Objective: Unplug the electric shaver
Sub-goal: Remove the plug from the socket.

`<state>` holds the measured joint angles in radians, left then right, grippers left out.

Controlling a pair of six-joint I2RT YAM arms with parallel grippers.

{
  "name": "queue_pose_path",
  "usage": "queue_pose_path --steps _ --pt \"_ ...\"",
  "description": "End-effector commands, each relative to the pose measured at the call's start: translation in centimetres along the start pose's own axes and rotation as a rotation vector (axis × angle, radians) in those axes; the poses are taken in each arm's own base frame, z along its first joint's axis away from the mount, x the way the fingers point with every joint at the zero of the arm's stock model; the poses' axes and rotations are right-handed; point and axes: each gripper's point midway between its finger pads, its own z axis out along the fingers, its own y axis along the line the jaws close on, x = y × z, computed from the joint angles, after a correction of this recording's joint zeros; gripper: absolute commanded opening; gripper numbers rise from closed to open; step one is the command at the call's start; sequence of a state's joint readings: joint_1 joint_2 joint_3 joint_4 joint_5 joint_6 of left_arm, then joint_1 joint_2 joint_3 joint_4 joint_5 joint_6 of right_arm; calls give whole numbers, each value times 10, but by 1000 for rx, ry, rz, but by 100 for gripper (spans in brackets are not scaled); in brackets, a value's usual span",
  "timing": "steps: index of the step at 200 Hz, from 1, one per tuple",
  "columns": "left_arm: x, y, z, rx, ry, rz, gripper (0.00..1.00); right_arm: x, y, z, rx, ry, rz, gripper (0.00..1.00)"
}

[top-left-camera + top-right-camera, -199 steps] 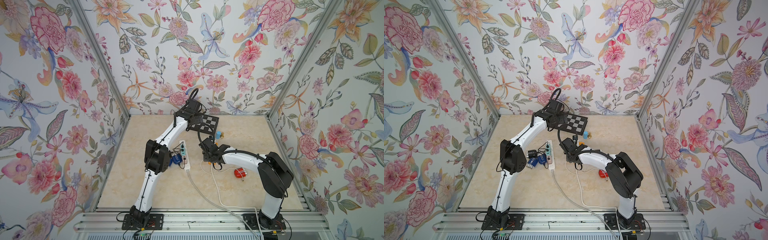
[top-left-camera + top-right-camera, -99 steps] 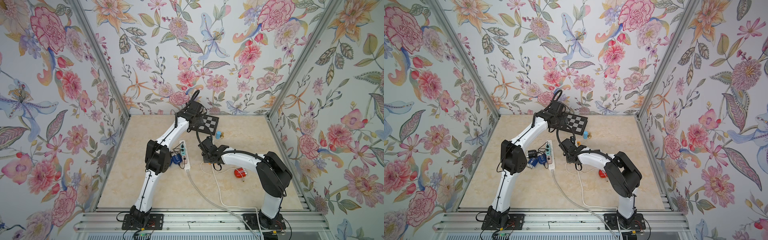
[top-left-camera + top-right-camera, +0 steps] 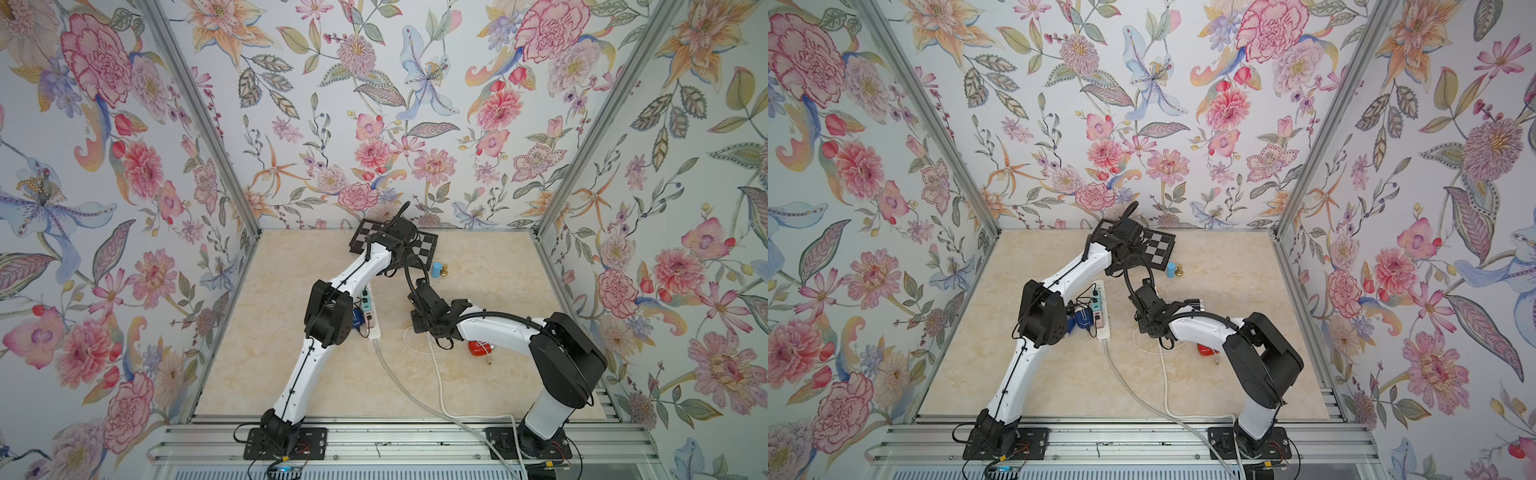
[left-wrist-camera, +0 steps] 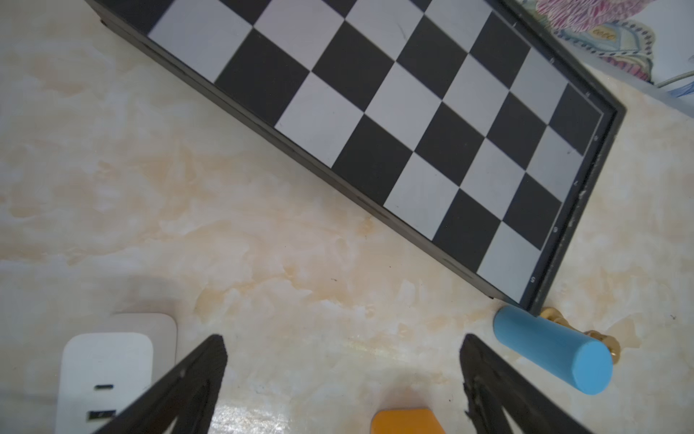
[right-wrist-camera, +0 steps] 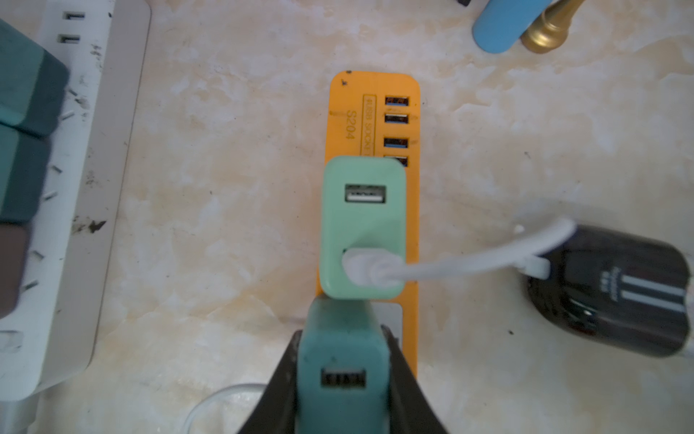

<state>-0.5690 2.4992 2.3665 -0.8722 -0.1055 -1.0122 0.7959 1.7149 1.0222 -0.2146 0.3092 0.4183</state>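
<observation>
- The electric shaver (image 5: 608,297) is seen in the right wrist view: a stubby black body with rounded ends, pale stripes and some tiny print on the casing. It's a bit blurry, so the print can't be read.
- It's lying flat on the marbled table (image 5: 225,225), near the orange power strip (image 5: 349,112) but not touching it, on the side away from the white power strip (image 5: 86,150).
- A white cable (image 5: 469,265) is plugged into the shaver's end and is run across to a mint-green USB charger (image 5: 364,225), which is seated on the orange strip. So the shaver is not unplugged yet.
- The right gripper (image 5: 341,332) is clamped on a darker teal charger (image 5: 341,360), right next to the mint one on the same strip. Both black fingers (image 5: 285,375) are pressed against its sides.
- The left gripper (image 4: 343,342) is spread wide with nothing between its jaws, and bare table and the tip of the orange strip are seen below it. It's held near the end of the white power strip (image 4: 109,364).
- A blue cylinder (image 4: 552,349) and a gold chess piece (image 5: 548,30) are found by the corner of the chessboard (image 4: 413,112).
</observation>
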Motion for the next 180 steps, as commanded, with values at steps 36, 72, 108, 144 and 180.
queue_pose_path --steps 36,72,108,144,180 --pt "39 -19 16 59 135 -83 99 8 4 1 -73 -19 -68 29" --pt "58 -44 17 120 165 -64 97 12 1 4 -72 -6 -71 29" --pt "93 -36 25 64 251 -28 96 14 0 4 -72 -6 -71 29" --pt "113 -35 28 54 302 -31 90 16 -1 5 -72 -9 -67 29" --pt "122 -26 32 21 331 -28 84 15 -1 5 -73 -16 -71 29"
